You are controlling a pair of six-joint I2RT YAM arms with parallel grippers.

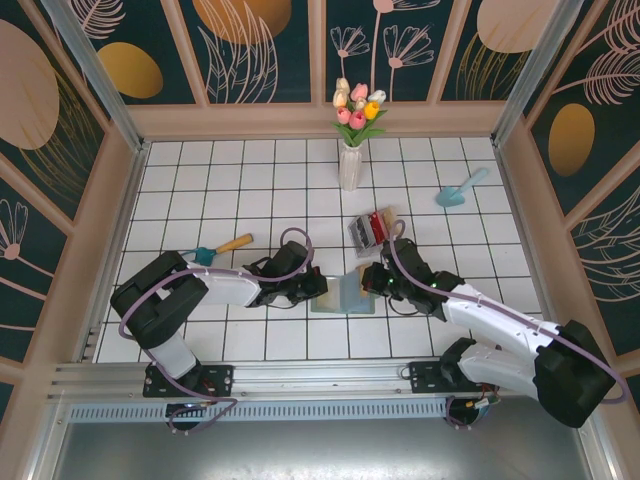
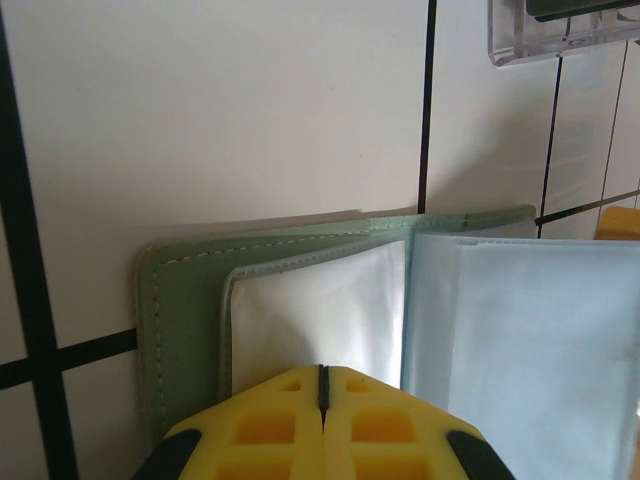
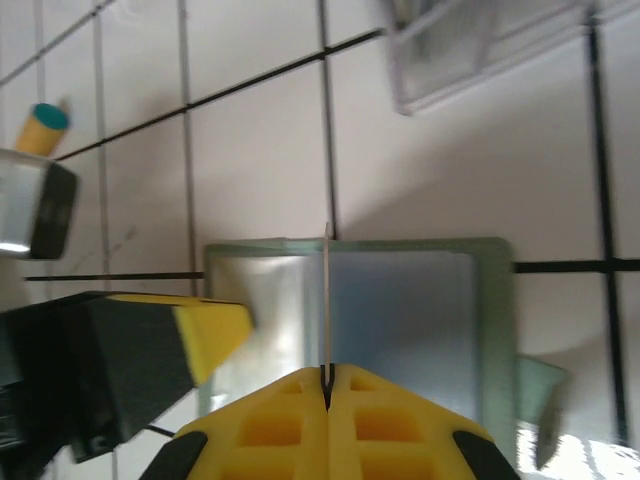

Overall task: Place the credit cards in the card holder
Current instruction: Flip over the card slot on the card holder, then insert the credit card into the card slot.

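- Top external view: I count one grey-green folding card holder (image 1: pixel 345 295), lying open on the white tiled table (image 1: pixel 250 180), right between my two arms.
- One clear plastic box (image 1: pixel 360 235) sits just behind it with the red and dark credit cards (image 1: pixel 375 226) stacked inside. They're too small for me to count.
- Left gripper (image 2: pixel 322 385): yellow fingertips pressed together with most likely something thin between them, over the holder's clear sleeves.
- Right gripper (image 3: pixel 327 385): fingertips pinched on a thin sheet (image 3: pixel 327 300) seen edge-on, standing upright over the holder. I honestly can't tell if it's a card or a sleeve.
- From the right wrist, the left gripper's fingertip blocks the middle of the holder's left edge.
- Other stuff, one of each: white vase of tulips (image 1: pixel 350 165) at the back, teal plastic scoop (image 1: pixel 455 190) back right, orange-handled tool (image 1: pixel 228 245) by the left arm.
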